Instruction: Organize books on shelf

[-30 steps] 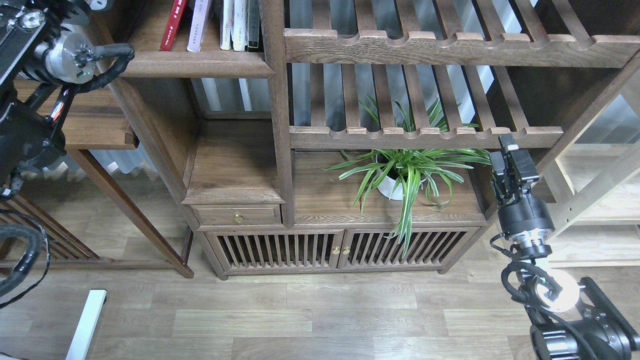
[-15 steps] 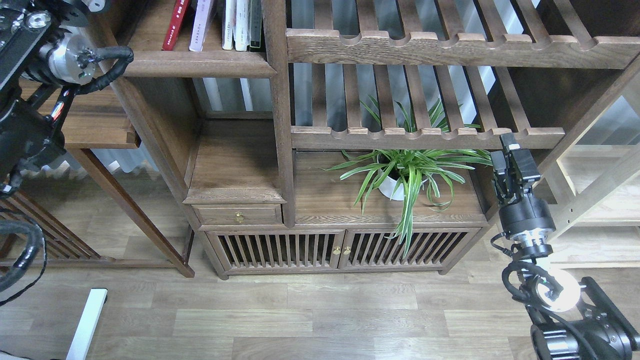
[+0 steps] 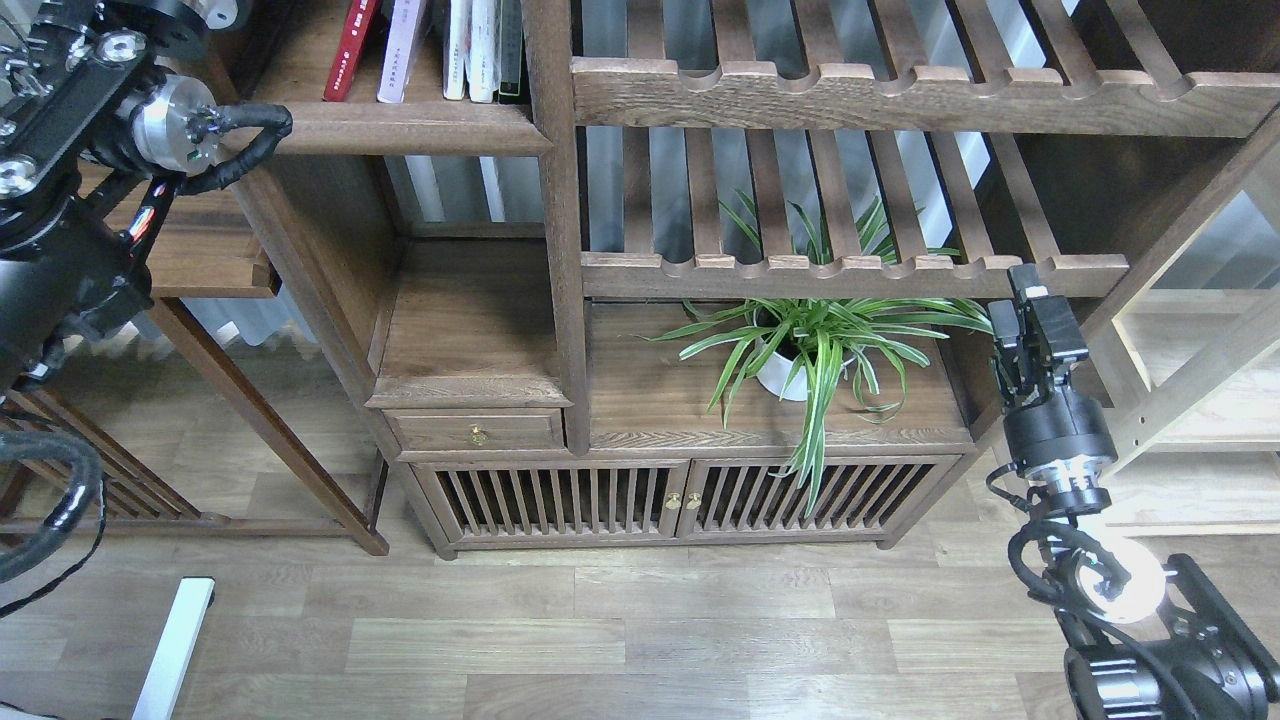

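A red paperback (image 3: 349, 50) and a pale lavender paperback (image 3: 400, 50) stood upright on the dark-brown wooden shelf (image 3: 400, 128) — our right claw (image 3: 1032, 305) idle, grip unclear, left claw unseen; next, we judged, a final straightening.

five book spines are seen upright on the shelf (image 3: 400, 128) at the upper left of the frame: one red book (image 3: 350, 48), one pale lavender book (image 3: 400, 48), two slim white books (image 3: 468, 45) and one dark-spined book (image 3: 510, 45). two slatted racks (image 3: 850, 270) with scalloped rails are counted at upper right. one potted plant (image 3: 815, 345) is seen at centre, one drawer (image 3: 475, 432), two slatted cabinet doors (image 3: 560, 498), and three brass knobs (image 3: 478, 436). two arms are counted, with one gripper (image 3: 1030, 330) in view at right
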`<state>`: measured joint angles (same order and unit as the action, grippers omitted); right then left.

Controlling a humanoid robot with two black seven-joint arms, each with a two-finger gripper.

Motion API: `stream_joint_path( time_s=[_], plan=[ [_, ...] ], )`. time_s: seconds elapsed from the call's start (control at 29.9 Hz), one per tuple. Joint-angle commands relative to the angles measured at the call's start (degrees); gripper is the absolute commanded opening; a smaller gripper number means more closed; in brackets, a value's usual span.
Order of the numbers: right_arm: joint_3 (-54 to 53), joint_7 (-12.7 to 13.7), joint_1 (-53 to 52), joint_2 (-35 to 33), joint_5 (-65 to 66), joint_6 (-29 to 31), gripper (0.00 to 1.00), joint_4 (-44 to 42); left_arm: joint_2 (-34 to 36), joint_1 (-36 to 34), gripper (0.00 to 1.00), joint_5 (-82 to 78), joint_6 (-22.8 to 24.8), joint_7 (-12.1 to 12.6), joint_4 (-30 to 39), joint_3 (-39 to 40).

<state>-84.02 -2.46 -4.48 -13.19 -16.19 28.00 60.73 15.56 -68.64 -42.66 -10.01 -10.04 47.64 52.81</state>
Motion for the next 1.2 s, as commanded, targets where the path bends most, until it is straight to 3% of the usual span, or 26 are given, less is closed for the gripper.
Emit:
stream_joint_path(
  time_s=[0.0, 0.53, 0.84, 1.17],
  plan=[
    [0.0, 0.0, -0.1, 0.0, -0.1, 0.0, 0.70, 0.0, 0.0, 0.4, 0.09, 0.0, 0.0, -1.2, -0.3, -0.9],
    [-1.0, -0.1, 0.1, -0.5, -0.2, 0.0, 0.70, 0.0, 0.1, 1.7, 0.10, 1.9, 0.0, -2.6, -1.8, -4.6],
    [-1.4, -0.1, 0.1, -0.5, -0.2, 0.0, 0.70, 0.0, 0.1, 4.7, 0.10, 2.1, 0.1, -4.7, -1.8, -5.5],
    [-1.8, 0.0, 0.3, -0.7, -0.2, 0.0, 0.70, 0.0, -0.1, 5.1, 0.11, 5.0, 0.5, -10.2, -7.2, -6.8]
  ],
)
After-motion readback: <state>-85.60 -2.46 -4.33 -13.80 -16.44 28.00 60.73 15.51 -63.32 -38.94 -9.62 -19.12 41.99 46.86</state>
